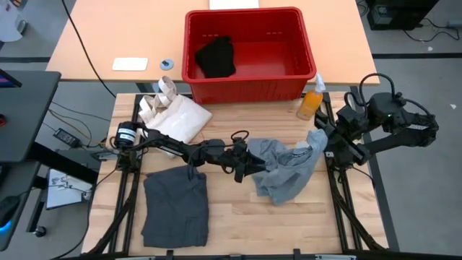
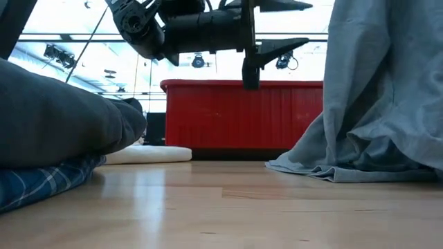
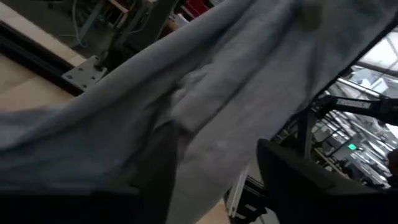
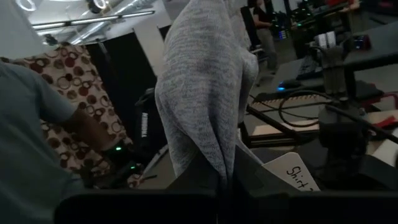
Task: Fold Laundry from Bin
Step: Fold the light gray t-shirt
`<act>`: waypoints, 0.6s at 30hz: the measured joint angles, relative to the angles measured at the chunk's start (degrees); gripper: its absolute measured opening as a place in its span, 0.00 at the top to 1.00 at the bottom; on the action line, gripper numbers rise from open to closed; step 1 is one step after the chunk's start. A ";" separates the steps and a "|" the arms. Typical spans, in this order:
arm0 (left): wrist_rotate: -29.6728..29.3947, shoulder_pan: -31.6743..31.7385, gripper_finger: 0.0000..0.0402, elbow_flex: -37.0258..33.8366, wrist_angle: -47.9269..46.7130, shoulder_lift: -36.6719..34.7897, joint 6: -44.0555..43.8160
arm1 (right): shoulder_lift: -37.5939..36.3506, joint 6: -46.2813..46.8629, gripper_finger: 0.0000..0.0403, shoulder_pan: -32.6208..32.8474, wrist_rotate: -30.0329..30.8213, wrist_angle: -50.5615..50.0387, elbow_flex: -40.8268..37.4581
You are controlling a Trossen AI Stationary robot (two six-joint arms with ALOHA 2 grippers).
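A light grey garment (image 1: 289,170) hangs from my raised right gripper (image 1: 321,139), which is shut on it, at the table's right. Its lower part (image 2: 332,166) lies bunched on the wood. My left gripper (image 1: 249,160) is level and open at the garment's left edge, and grey cloth (image 3: 186,93) fills its wrist view in front of the spread fingers. A folded dark grey piece (image 1: 175,206) lies at the near left on a blue plaid shirt (image 2: 34,183). A black piece (image 1: 216,56) lies in the red bin (image 1: 245,13) beyond the table's far edge. My right gripper pinches a bunched fold of the grey garment (image 4: 211,149) between its two fingers, which point level. Several layers are gathered in the pinch. The cloth hangs slack below the gripper and its lower end rests on the table. My left gripper: whether its fingers (image 3: 292,180) touch the cloth, I cannot tell.
A cream tote bag (image 1: 177,115) lies at the table's far left. An orange spray bottle (image 1: 312,101) stands at the far right beside the bin. A person (image 4: 37,143) sits in the room behind my right arm. Bare wood shows along the near edge (image 1: 289,231).
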 joint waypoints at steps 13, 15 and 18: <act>-0.24 -2.80 0.33 11.24 -23.74 0.00 14.87 | 3.83 -0.20 0.97 0.00 3.98 1.65 0.00; -0.86 -2.80 0.37 11.65 -27.02 0.00 15.64 | 4.07 -0.20 0.97 0.00 4.00 2.22 0.00; -1.45 -2.78 0.49 11.65 -30.06 0.00 17.17 | 4.07 -0.22 0.97 0.00 4.29 2.95 0.00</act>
